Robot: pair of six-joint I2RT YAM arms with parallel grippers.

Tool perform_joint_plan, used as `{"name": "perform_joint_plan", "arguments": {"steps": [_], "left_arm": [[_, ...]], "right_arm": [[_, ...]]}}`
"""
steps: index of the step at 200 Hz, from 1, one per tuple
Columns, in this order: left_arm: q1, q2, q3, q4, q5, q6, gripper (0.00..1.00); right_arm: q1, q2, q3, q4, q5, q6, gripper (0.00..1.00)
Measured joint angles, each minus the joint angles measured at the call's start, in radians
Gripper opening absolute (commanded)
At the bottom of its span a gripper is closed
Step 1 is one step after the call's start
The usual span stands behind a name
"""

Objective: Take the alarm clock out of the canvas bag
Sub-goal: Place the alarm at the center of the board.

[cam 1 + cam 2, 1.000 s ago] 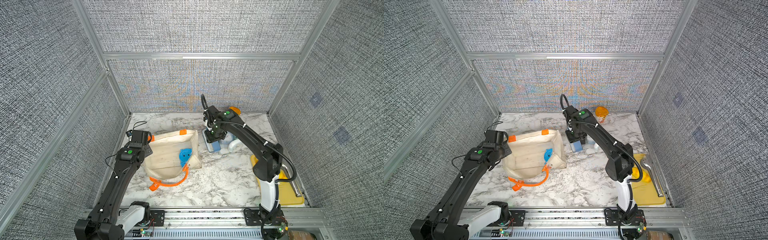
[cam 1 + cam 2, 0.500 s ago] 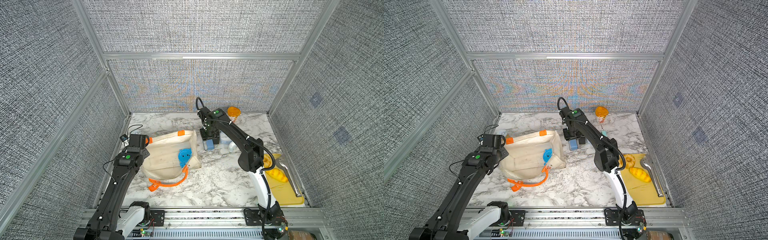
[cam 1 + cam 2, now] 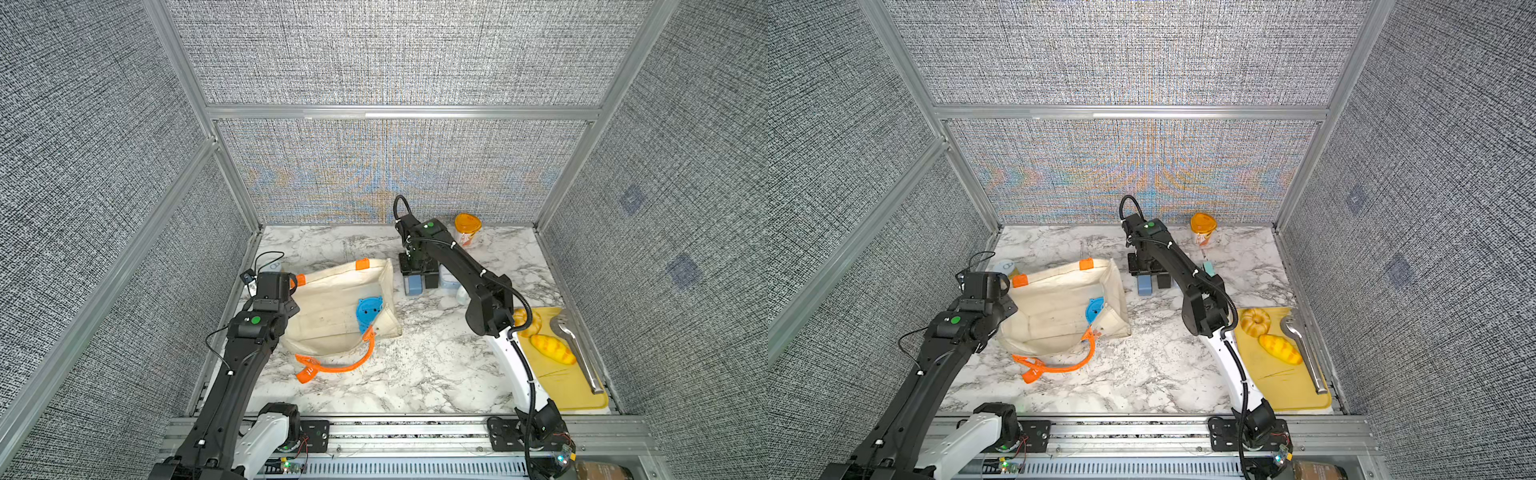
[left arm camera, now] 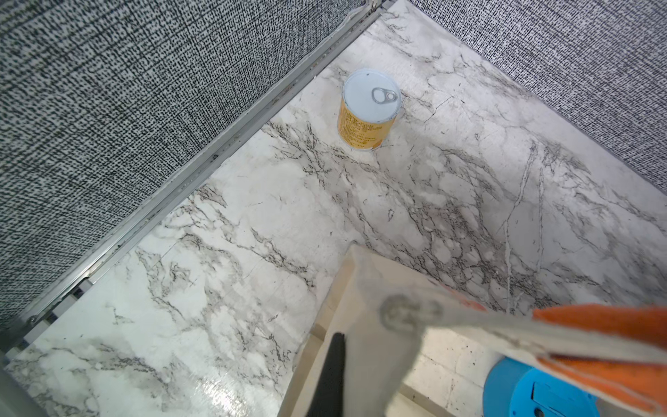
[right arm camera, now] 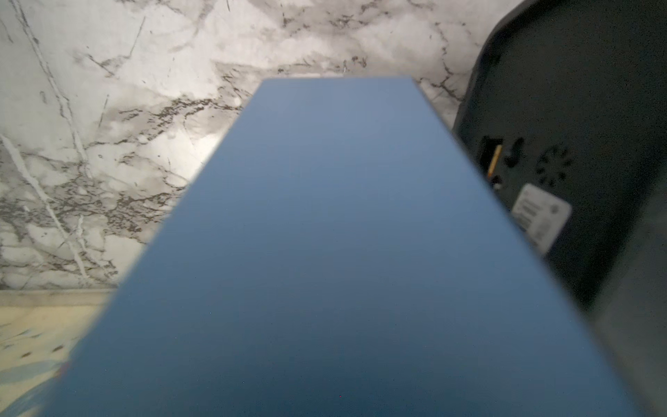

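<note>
The cream-white canvas bag with orange strap handles [image 3: 332,328] sits open on the left half of the white, grey-veined marble tabletop [image 3: 415,365]. One loose orange handle [image 3: 336,368] trails onto the marble on the near side. The left gripper [image 3: 291,283] is closed on the bag's rim at its left corner, right beside an orange tab [image 3: 299,279]. In the left wrist view a black finger [image 4: 332,375] shows against the raised fabric. A round blue plastic alarm clock [image 3: 368,311] lies inside the bag, back side up, against the right-hand wall; both top views show it [image 3: 1094,308], and the left wrist view catches its edge [image 4: 534,390]. Just beyond the bag's right wall, outside it, the right gripper [image 3: 415,279] points straight down and is clamped on a slate-blue rectangular block [image 3: 413,286]. The block fills the right wrist view [image 5: 343,252], with its lower end at the marble. Its face is turned from every camera, so I cannot tell whether it is a clock too. A black rounded casing with a white label [image 5: 559,144] stands close beside the block. A tin can with a yellow label and a pull-ring lid [image 4: 370,108] stands by the left wall, behind the bag. An orange-lidded cup [image 3: 467,228] stands at the back wall. A yellow cutting board [image 3: 582,390] on the right carries metal tongs [image 3: 577,353].
</note>
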Motion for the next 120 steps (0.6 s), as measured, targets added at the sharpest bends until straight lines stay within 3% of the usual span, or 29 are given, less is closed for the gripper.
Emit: {"name": "perform_joint_plan", "arguments": {"steps": [75,120], "left_arm": [[0.0,0.0,0.005,0.002,0.006,0.021,0.0],[0.0,0.0,0.006,0.008,0.006,0.028,0.0]], "right_arm": [[-0.008,0.015,0.005,0.026,-0.005,0.018,0.52],[-0.012,0.019,0.004,0.05,-0.014,0.021,0.55]]}}
